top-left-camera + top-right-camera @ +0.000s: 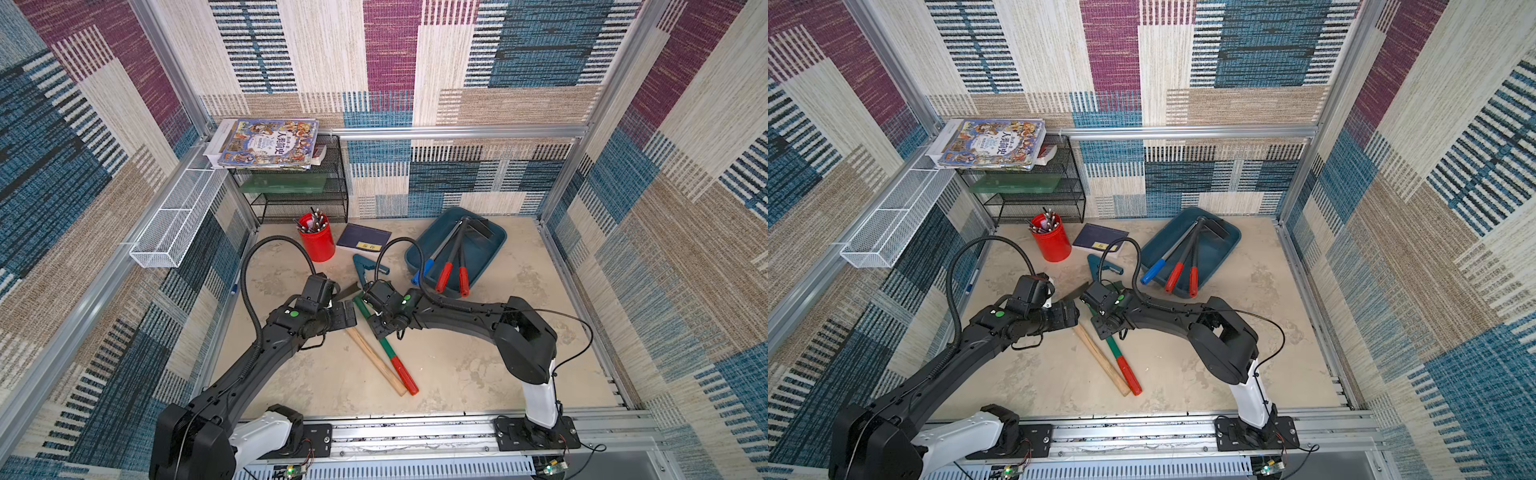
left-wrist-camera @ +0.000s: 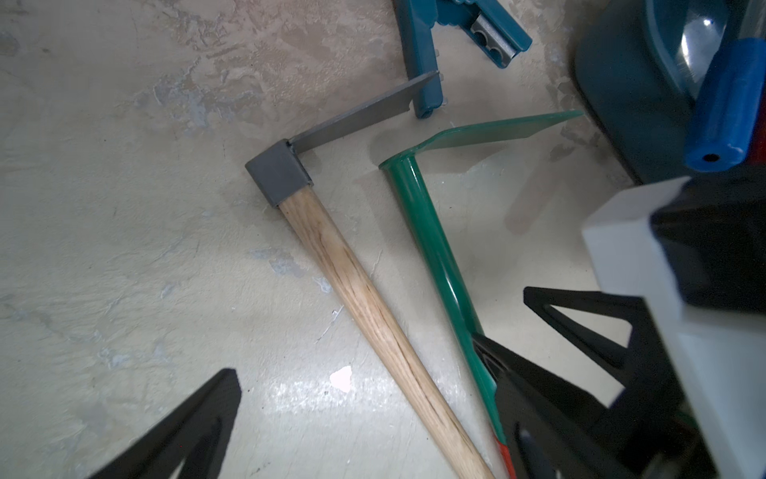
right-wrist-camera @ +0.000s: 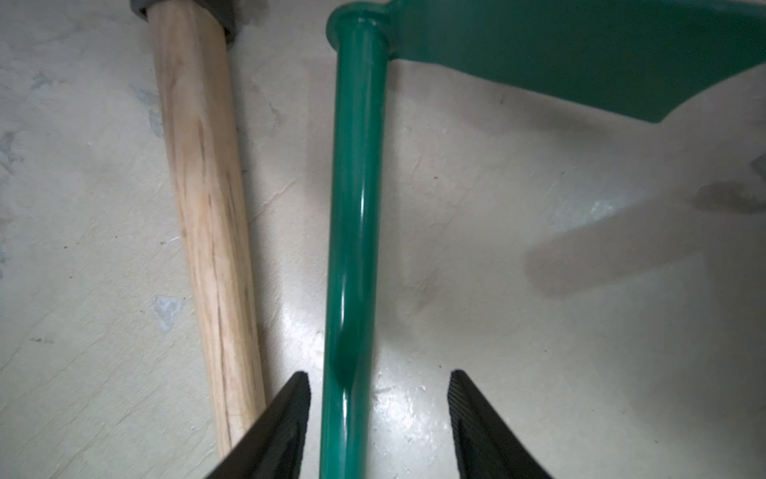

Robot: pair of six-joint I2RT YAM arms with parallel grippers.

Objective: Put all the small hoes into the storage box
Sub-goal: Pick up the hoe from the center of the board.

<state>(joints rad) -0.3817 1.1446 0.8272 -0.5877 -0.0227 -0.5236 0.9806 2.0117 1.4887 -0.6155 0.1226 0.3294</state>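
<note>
Two hoes lie side by side on the table. One is green [image 1: 384, 347] [image 3: 356, 207] with a red grip; the other has a wooden handle [image 1: 376, 361] [image 2: 364, 298] and a grey blade. My right gripper [image 3: 379, 373] [image 1: 376, 320] is open and straddles the green handle, which sits close to one finger with a gap to the other. My left gripper [image 2: 373, 373] [image 1: 347, 318] is open just above the wooden handle. The teal storage box [image 1: 490, 253] [image 1: 1221, 253] stands at the back right and holds three long tools with red and blue grips.
A blue clamp tool [image 1: 363, 266] lies just beyond the hoe blades. Behind it are a red pen cup [image 1: 316, 243] and a dark notebook [image 1: 363, 237]. A black mesh shelf [image 1: 299, 187] with books stands at the back left. A white mesh basket [image 1: 174, 224] hangs on the left wall.
</note>
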